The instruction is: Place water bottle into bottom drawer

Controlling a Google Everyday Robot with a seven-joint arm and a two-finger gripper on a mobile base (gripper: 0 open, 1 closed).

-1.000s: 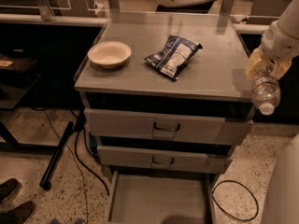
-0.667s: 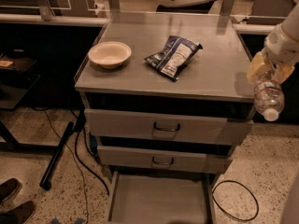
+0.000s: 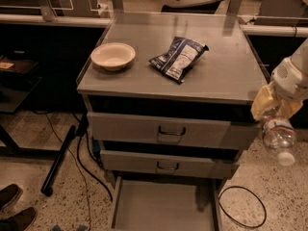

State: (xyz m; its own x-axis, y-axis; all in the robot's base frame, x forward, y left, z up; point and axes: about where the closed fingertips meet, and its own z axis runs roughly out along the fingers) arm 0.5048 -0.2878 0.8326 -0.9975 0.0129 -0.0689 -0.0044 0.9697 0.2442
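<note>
The water bottle is a clear crinkled plastic bottle with a white cap, hanging cap-down at the right edge of the view. My gripper, with pale yellowish fingers, is shut on its upper end, to the right of the cabinet at the height of the top drawer. The bottom drawer is pulled open at the foot of the cabinet, a shallow grey tray with a bare floor, below and to the left of the bottle.
On the grey cabinet top lie a cream bowl and a dark blue-and-white snack bag. Two upper drawers with loop handles are shut. Black cables and a dark pole lie on the speckled floor. Shoes show bottom left.
My gripper has carried the bottle downward and slightly to the right beside the cabinet. The bottle now hangs lower, cap pointing down.
</note>
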